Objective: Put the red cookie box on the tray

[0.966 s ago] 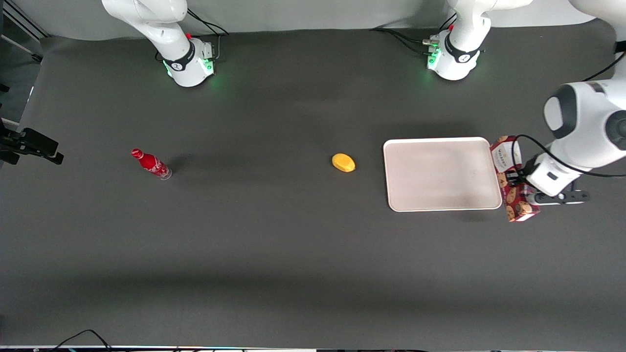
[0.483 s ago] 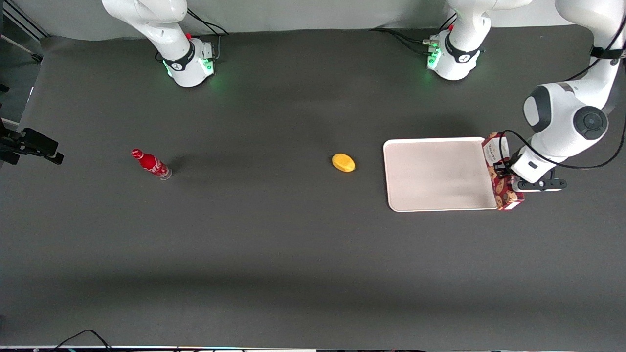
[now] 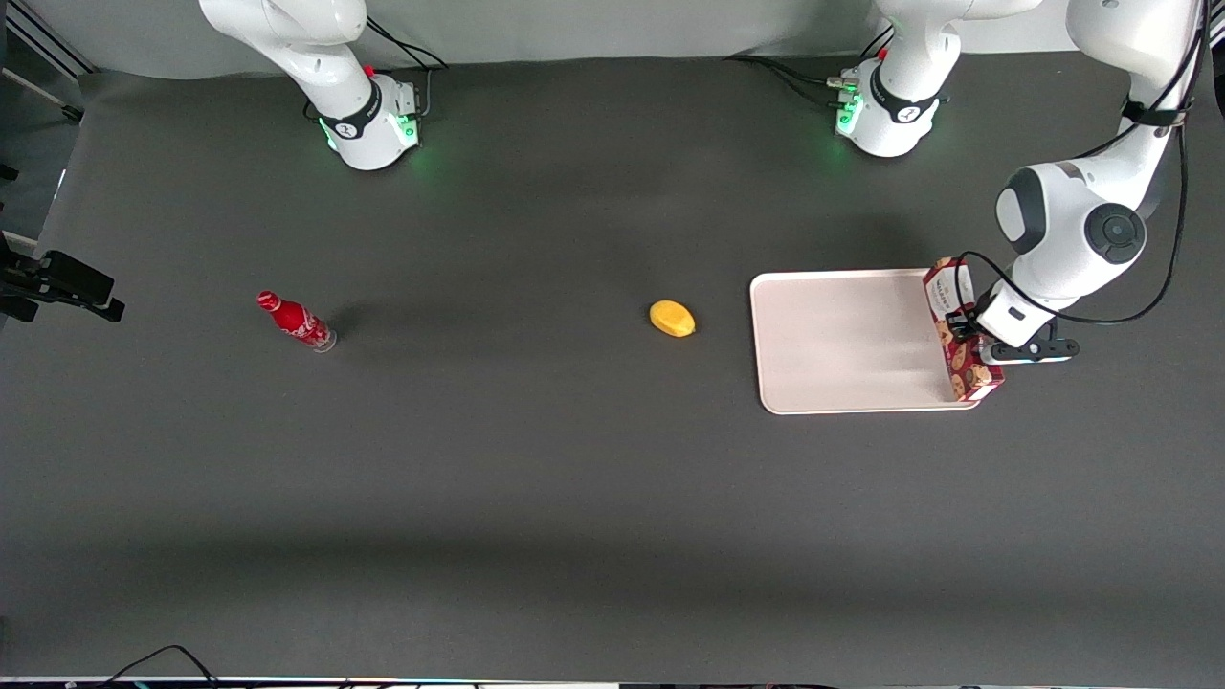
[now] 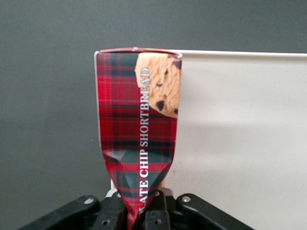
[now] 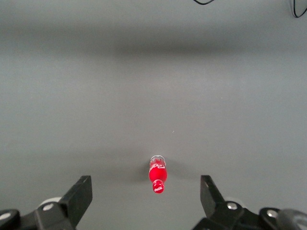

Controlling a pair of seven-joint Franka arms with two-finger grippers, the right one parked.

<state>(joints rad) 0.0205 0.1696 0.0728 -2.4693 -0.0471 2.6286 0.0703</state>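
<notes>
The red cookie box (image 3: 960, 330), a long dark-red tartan box with cookie pictures and a white label end, hangs in my left gripper (image 3: 978, 337), which is shut on it. It is held above the edge of the tray (image 3: 842, 340) that lies toward the working arm's end of the table. The tray is large, flat and pale cream-pink. In the left wrist view the box (image 4: 138, 129) sticks out from my gripper (image 4: 139, 206), crumpled where the jaws pinch it, with the tray (image 4: 240, 143) below it.
A yellow oval object (image 3: 672, 318) lies on the dark table beside the tray, toward the parked arm's end. A small red bottle (image 3: 296, 322) lies farther toward that end; it also shows in the right wrist view (image 5: 158, 174).
My left gripper has carried the cookie box sideways from the bare table beside the tray to over the tray's edge, toward the parked arm's end.
</notes>
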